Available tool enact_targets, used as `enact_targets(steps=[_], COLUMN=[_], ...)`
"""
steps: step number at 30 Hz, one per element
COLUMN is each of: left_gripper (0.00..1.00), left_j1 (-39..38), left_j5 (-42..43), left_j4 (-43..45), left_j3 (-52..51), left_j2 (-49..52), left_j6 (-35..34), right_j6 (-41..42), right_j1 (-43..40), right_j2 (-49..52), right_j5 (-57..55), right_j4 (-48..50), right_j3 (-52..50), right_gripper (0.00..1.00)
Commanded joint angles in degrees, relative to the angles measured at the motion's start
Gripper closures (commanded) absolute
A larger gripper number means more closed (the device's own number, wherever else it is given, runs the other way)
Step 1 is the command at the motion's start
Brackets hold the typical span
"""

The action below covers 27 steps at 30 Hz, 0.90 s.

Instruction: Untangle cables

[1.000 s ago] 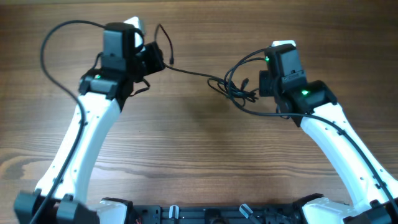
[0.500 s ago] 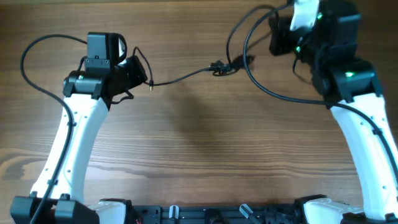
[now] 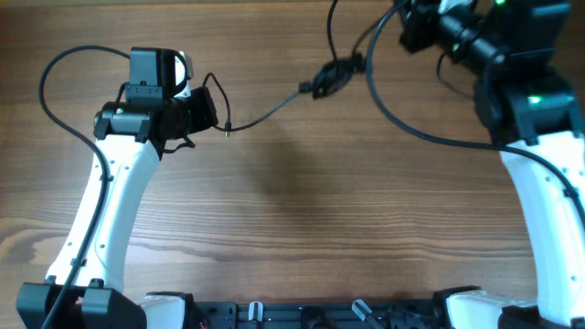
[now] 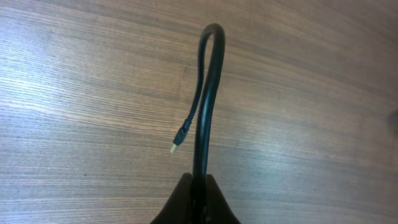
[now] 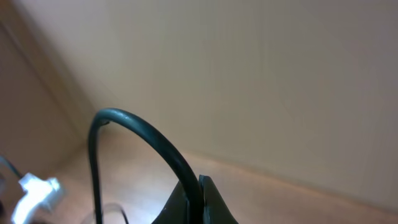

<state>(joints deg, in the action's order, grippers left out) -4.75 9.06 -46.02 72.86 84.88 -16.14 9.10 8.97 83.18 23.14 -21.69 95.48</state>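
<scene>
Overhead, the wooden table point(image 3: 292, 228) fills the picture, its grain running side to side. The left arm point(image 3: 114, 215) rises from the near edge and bends toward the far left; the right arm point(image 3: 548, 192) climbs the right side to the far right corner. Each arm trails its own thick black wire: one loops wide to the left point(image 3: 50, 82), the other sweeps down and right point(image 3: 402, 128).

The left gripper point(image 3: 208, 111) is clenched on the cables point(image 3: 274, 108), which run from it as one thin line, up and to the right across the far part of the table. In the left wrist view the fingers point(image 4: 214, 193) pinch the cord; it stands up over the wood, bends over in a narrow hairpin and hangs back down.

The right gripper point(image 3: 416, 26) is also clamped on a cord. In its wrist view the strand arcs up and left out of the closed fingers point(image 5: 208, 193), with a pale wall behind.

Between the two grippers sits a small tight knot point(image 3: 331, 75) — nearer the right one.

Smallest is the plug point(image 4: 177, 144), light-tipped, dangling free beside the left gripper.
</scene>
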Motion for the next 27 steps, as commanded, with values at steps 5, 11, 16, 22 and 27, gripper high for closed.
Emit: enact_targets(steps=[5,11,16,22,27], left_gripper=[0.96,0.96,0.96,0.96,0.96], left_j1=[0.4,0.4,0.4,0.4,0.4], left_j5=[0.3,0.3,0.3,0.2,0.3], left_j4=[-1.0,-0.6,-0.7,-0.1,1.2], left_j3=[0.5,0.5,0.5,0.5,0.5], left_j2=[2.4,2.5,2.5,2.6,2.6], left_j6=[2.3,2.6,4.0,4.0,4.0], right_j6=[5.9,1.2,0.5,4.9,0.0], right_j1=[-0.7,-1.1,-9.9,-17.6,-16.0], right_j2=[-0.2,4.3,3.4,3.4,5.2], right_j5=[-16.6,-4.8,21.9,27.8,20.0], right_j4=[-8.5,-17.6,-12.1,-12.5,-24.0], right_j3=[4.0,4.1,12.6,16.6,16.6], right_gripper=[0.96,0.96,0.96,0.96,0.96])
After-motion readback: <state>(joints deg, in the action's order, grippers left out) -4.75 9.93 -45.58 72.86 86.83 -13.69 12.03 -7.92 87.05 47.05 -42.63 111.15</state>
